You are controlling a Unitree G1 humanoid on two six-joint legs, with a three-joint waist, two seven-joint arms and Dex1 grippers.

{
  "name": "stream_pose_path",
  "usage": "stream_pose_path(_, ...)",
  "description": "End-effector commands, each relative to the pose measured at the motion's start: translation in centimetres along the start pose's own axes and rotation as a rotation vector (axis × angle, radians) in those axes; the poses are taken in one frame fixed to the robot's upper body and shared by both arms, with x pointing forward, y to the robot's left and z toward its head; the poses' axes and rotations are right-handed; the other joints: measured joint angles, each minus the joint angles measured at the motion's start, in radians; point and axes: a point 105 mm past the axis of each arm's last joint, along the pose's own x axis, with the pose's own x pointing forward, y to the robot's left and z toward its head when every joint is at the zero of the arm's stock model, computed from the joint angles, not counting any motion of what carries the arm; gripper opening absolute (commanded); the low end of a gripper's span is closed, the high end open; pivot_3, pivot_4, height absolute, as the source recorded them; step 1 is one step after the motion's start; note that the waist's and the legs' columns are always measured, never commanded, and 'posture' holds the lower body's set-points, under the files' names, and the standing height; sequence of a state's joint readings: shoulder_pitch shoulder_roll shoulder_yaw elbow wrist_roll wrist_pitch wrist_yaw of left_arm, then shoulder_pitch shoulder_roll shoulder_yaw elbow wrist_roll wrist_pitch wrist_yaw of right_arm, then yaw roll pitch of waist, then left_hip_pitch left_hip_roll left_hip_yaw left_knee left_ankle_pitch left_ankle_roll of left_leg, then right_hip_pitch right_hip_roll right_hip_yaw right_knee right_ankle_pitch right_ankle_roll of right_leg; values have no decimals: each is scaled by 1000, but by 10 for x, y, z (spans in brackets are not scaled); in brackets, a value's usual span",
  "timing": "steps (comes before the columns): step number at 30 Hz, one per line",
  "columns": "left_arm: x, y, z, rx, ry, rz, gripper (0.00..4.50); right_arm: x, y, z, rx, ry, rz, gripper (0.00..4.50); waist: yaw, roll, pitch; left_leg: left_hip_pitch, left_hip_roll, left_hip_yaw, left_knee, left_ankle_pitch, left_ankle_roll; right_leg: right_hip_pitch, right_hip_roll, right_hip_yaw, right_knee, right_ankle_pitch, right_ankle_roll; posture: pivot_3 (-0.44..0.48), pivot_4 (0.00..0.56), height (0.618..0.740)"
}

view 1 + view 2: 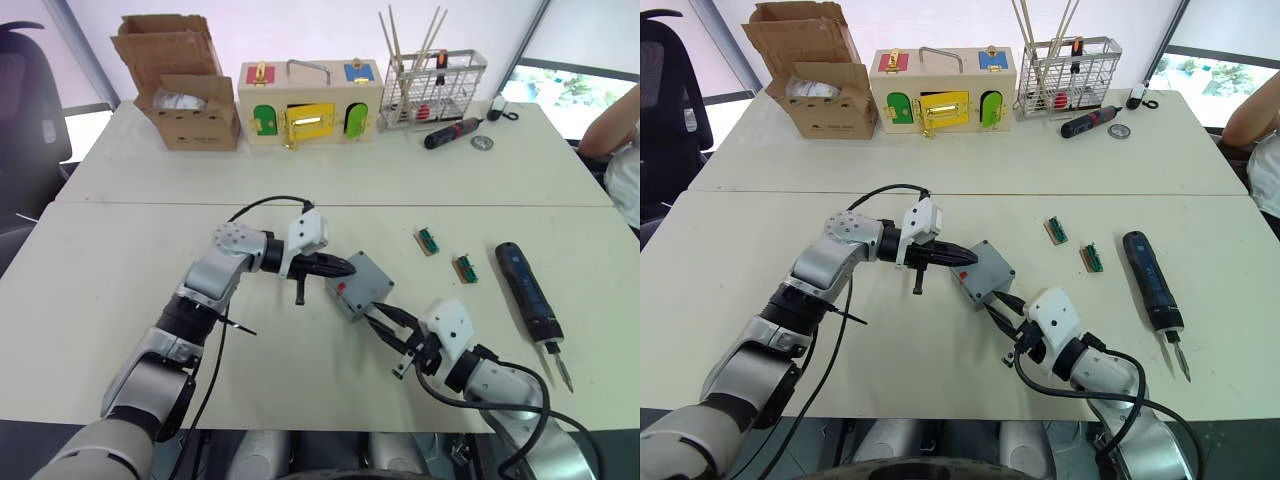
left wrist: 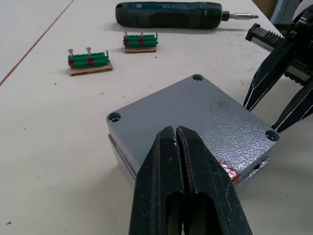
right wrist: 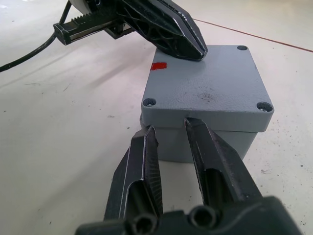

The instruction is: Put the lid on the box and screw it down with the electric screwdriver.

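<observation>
Closed left fingers (image 2: 177, 147) over the lid (image 2: 195, 115)

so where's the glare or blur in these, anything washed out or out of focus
Left eye view: the window behind the silver wire rack is blown out white. Left wrist view: the shut left claw looms soft up close, while the small flat grey plastic lid stays sharp. Right wrist view: the open right claw casts a soft shadow; the lid's speckled top shows mild sheen.

Cardboard box (image 1: 178, 85), wooden box (image 1: 310, 104), wire rack (image 1: 431, 88) at table's (image 1: 120, 250) far edge.
</observation>
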State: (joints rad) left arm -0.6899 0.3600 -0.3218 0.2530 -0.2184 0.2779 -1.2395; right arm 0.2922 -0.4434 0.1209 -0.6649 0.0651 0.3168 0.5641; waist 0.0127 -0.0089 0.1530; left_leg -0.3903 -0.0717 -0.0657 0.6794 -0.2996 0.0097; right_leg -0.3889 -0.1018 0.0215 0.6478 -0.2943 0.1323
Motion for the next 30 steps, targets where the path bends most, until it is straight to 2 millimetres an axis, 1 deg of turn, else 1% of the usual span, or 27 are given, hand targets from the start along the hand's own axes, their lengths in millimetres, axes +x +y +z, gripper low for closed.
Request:
stream_pose_path(1,-2,-2,-3,-20,15,-10,0,2,3,12,-1,-52,14,1027,0,0,0,0,0,0,0,0,0,0,0,0,0,0,0,0,150,737)
stream_pose_path(4,-5,1,-1,-8,16,-6,0,4,6,14,-3,-62,29,1027,-1,0,0,0,0,0,0,0,0,0,0,0,0,0,0,0,150,737)
stream_pose_path(8,-3,1,0,9,21,-12,0,5,7,15,-2,-65,43,1027,0,0,0,0,0,0,0,0,0,0,0,0,0,0,0,0,150,737)
stream_pose_path(13,0,-4,4,16,5,-48,0,5,8,17,-1,-72,53,1027,0,0,0,-1,0,0,-1,0,0,0,0,0,0,0,0,0,150,737)
stream_pose_path(30,7,-15,-4,32,28,-112,0,-4,10,21,1,-79,74,1027,0,0,0,-1,0,0,-1,0,0,0,0,0,-1,0,0,0,150,737)
